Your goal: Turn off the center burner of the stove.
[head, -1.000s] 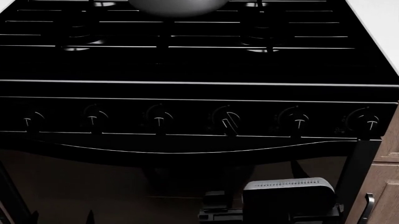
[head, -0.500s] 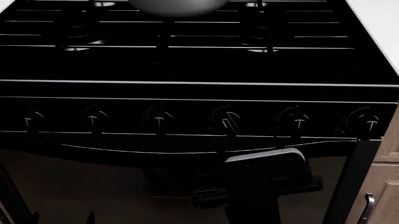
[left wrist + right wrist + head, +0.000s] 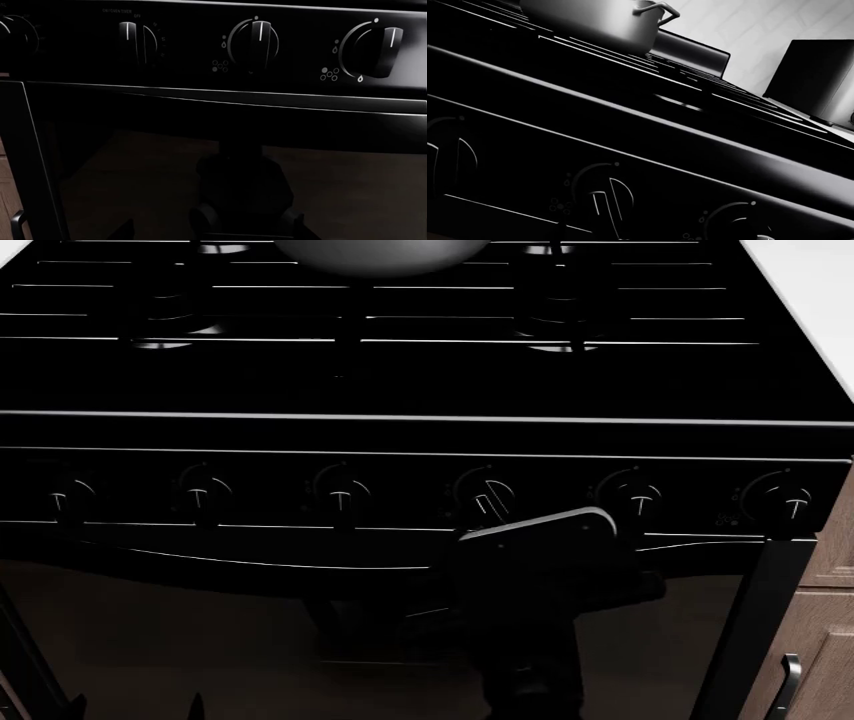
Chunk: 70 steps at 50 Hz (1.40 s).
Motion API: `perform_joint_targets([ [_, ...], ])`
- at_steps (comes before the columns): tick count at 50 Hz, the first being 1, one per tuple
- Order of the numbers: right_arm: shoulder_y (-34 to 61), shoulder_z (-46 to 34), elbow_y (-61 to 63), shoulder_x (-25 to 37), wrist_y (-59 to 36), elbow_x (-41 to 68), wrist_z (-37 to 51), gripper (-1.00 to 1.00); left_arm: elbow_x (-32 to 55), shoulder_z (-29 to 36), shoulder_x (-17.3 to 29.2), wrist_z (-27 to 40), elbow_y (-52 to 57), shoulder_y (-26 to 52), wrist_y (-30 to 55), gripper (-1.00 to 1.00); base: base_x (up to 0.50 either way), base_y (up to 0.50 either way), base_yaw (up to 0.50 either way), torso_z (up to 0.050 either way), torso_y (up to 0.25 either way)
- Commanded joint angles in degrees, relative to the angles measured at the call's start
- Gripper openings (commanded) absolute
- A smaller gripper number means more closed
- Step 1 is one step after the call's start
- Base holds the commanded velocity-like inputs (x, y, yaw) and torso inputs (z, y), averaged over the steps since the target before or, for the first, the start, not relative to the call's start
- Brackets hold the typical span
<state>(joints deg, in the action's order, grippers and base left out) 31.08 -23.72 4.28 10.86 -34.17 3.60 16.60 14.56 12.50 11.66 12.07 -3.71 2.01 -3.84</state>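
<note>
The stove (image 3: 400, 380) fills the head view, its row of six knobs set across the front panel above the dark oven door (image 3: 267, 640). A grey pot (image 3: 380, 252) is seen on the grates at the back of the stove. Of the six knobs, the fourth knob (image 3: 483, 495), counted from the stove's left end, is the one whose white mark is tilted; the marks on the other five are close to upright. That knob is judged to belong to the lit burner, though the markings are too small to be read in the head view.

The right arm (image 3: 534, 580) is raised in front of the oven door, just below and slightly right of the fourth knob, its tip close beneath the panel. The right gripper is hidden behind the arm's own body, so whether its fingers are apart or together cannot be told. In the right wrist view a knob (image 3: 608, 197) is seen near, not yet touched. The left gripper's fingertips are seen at the bottom edge, apart.

The step in hand is judged to be the approach. The next move calls for the right gripper to be brought squarely onto the tilted knob, closed around its ridge, and the knob turned until its mark is upright like the others
</note>
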Motion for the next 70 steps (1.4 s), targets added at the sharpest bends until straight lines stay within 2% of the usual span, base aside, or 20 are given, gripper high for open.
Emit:
perform_joint_targets([
  [1, 2.1, -0.7, -4.2, -0.9, 0.9, 0.1, 0.0, 1.00, 0.2, 0.3, 0.2, 0.1, -0.4, 0.1, -0.3, 1.00, 0.00, 0.00, 0.00, 0.000, 0.000],
  [20, 4.8, -3.3, -10.9, -3.0, 2.8, -0.4, 0.2, 1.00, 0.8, 0.7, 0.5, 0.5, -0.3, 0.2, -0.4, 1.00, 0.00, 0.00, 0.00, 0.000, 0.000],
  [62, 9.1, -5.8, -20.2, -3.4, 6.1, -0.7, 0.9, 1.00, 1.4, 1.6, 1.2, 1.1, -1.2, 0.5, -1.1, 1.00, 0.00, 0.00, 0.00, 0.000, 0.000],
  [63, 9.2, -5.8, -20.5, -3.4, 6.3, -0.7, 0.9, -1.00, 1.5, 1.6, 1.2, 1.1, -1.1, 0.5, -1.0, 1.00, 0.00, 0.00, 0.00, 0.000, 0.000],
  [70, 9.7, -6.1, -22.0, -3.5, 7.0, -0.5, 1.0, -1.00, 1.6, 1.7, 1.3, 1.3, -1.2, 0.6, -0.9, 1.00, 0.00, 0.00, 0.00, 0.000, 0.000],
])
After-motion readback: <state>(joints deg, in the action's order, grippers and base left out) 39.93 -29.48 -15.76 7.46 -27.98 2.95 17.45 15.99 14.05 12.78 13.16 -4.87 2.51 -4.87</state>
